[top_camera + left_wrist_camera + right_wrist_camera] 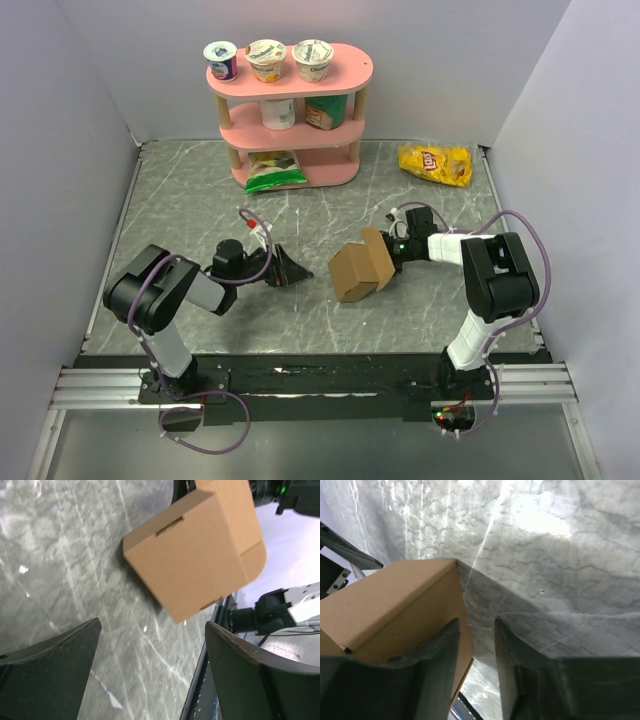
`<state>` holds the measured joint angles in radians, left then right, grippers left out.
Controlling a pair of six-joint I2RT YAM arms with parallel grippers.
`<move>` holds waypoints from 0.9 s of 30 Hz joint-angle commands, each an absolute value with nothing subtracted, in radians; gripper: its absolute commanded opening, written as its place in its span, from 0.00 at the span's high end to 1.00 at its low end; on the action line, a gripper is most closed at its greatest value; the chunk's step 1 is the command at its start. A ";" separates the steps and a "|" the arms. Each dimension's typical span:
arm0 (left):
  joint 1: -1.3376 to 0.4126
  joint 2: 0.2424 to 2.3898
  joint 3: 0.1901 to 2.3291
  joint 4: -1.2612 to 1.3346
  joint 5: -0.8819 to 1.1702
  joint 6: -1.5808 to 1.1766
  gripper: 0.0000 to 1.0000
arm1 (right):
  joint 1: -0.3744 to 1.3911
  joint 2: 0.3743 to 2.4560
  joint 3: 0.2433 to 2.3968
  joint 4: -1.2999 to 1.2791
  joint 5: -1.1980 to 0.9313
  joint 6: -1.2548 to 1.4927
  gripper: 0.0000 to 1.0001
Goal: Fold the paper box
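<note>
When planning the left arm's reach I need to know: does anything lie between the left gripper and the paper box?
Nothing visible does. The open left gripper faces the paper box across a bare strip of the table.

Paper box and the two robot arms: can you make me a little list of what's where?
Paper box: brown, mostly folded, on the table, one flap sticking up
Left end effector: wide open, empty, facing the box, apart from it
Right end effector: slightly open, nothing between its fingers, right beside the box
Behind: pink shelf with cups, yellow chip bag
</note>
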<state>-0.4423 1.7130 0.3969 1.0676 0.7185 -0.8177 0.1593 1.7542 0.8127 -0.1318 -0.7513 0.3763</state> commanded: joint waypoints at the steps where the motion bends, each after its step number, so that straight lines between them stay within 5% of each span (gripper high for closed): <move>1: -0.443 1.729 0.445 1.223 0.749 -0.848 0.08 | 0.163 1.746 0.810 -0.181 -0.609 0.339 0.48; 7: -0.448 1.740 0.497 1.203 0.762 -0.827 0.09 | 0.160 1.632 0.834 -0.218 -0.557 0.362 0.18; 20: -0.500 1.717 0.545 1.088 0.713 -0.770 0.13 | 0.164 1.094 0.801 -0.296 -0.410 0.364 0.09; 27: -0.462 1.608 0.542 0.962 0.657 -0.700 0.05 | 0.453 1.071 0.978 -0.485 -0.180 0.284 0.08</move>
